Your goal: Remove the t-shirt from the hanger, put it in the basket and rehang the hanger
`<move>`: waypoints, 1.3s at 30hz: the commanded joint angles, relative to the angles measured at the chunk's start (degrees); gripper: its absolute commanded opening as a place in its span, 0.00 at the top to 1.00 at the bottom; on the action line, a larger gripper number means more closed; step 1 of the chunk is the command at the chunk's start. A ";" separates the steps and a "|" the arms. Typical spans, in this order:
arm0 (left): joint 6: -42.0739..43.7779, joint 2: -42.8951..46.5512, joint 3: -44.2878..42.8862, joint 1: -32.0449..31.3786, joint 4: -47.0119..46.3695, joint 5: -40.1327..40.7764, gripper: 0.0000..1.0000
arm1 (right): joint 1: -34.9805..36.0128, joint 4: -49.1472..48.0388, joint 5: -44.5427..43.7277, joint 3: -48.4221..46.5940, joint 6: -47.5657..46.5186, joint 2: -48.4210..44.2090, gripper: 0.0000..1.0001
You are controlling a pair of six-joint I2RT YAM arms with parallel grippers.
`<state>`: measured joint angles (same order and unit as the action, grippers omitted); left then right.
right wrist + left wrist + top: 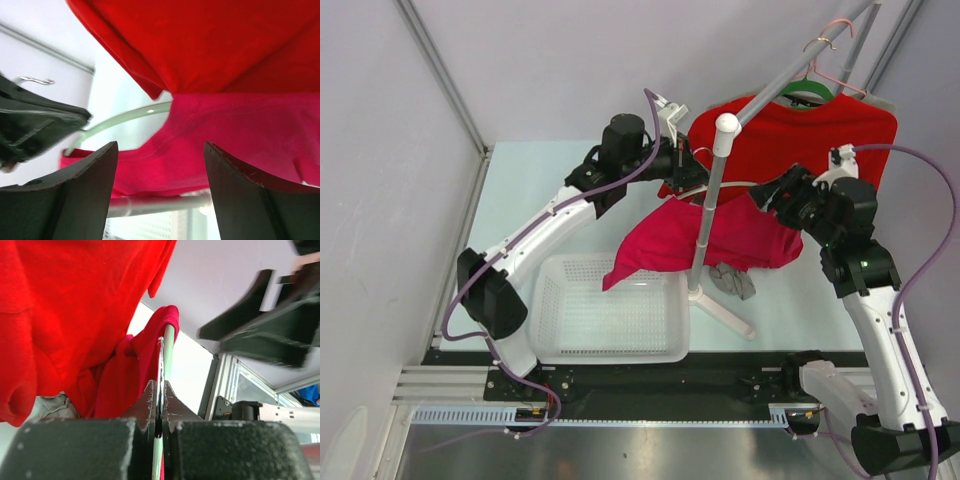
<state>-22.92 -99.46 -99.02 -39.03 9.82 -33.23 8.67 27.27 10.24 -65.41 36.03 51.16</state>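
Left end effector (pixel 160 390) clenched on crosswise hanger (pixel 169 345); right end effector (pixel 160 146) released; t-shirt (pixel 665 245) drooping.

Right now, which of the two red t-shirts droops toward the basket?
The darker crimson t-shirt, sagging low by the stand's pole; the brighter orange-red t-shirt hangs spread flat from the rail above.
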 commanded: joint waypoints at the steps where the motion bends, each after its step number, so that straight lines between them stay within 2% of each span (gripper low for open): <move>1: -0.46 4.89 -0.12 0.09 -2.35 -2.89 1.00 | 2.41 3.83 -3.81 -3.67 -6.32 0.79 0.27; 5: -0.02 6.12 -0.03 0.09 -1.48 -2.01 1.00 | 1.97 7.80 -11.63 -3.24 -6.85 -0.44 0.22; 10: -0.11 6.30 -1.60 0.79 -0.08 -2.80 1.00 | -1.62 9.12 -13.85 -0.16 -7.38 -2.02 0.15; 12: -0.20 5.86 -2.49 1.75 0.63 -4.03 1.00 | -3.47 8.86 -12.35 0.54 -7.64 -2.46 0.13; 13: -0.63 5.42 -3.36 2.11 1.16 -4.64 1.00 | -4.26 7.55 -11.39 1.15 -7.56 -2.81 0.09; 14: -0.99 5.24 -3.72 2.55 1.34 -6.30 1.00 | -6.97 6.41 -7.29 2.55 -7.29 -3.08 0.07; 17: -1.78 4.46 -5.21 4.57 1.95 -10.25 1.00 | -11.81 1.40 0.71 5.89 -7.90 -4.39 0.08; 23: -0.90 2.08 -10.22 7.21 6.61 -15.97 1.00 | -14.99 -4.58 4.53 11.17 -11.15 -7.03 0.08; 26: -1.43 1.73 -10.75 7.39 6.52 -17.30 1.00 | -15.70 -8.18 7.58 13.98 -11.07 -7.91 0.11; 29: -1.87 1.37 -11.02 7.74 6.35 -18.62 1.00 | -16.05 -13.11 10.50 16.80 -10.81 -8.53 0.19; 30: -1.96 1.20 -11.10 7.74 6.43 -18.80 1.00 | -16.14 -14.68 10.76 17.33 -10.55 -8.53 0.27; 33: -2.04 1.11 -11.54 7.74 6.96 -19.06 1.00 | -16.14 -19.68 13.22 19.96 -10.37 -8.97 0.37; 36: -1.96 1.29 -11.54 7.74 7.22 -19.41 1.00 | -16.14 -22.16 13.84 21.72 -10.19 -8.97 0.42; 39: -1.61 1.55 -11.54 7.82 7.58 -19.15 1.00 | -16.14 -24.00 14.89 22.69 -9.75 -9.23 0.59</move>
<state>-23.40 -99.24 -107.04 -31.57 18.41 -49.78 -7.16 11.00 22.15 -43.53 26.33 43.05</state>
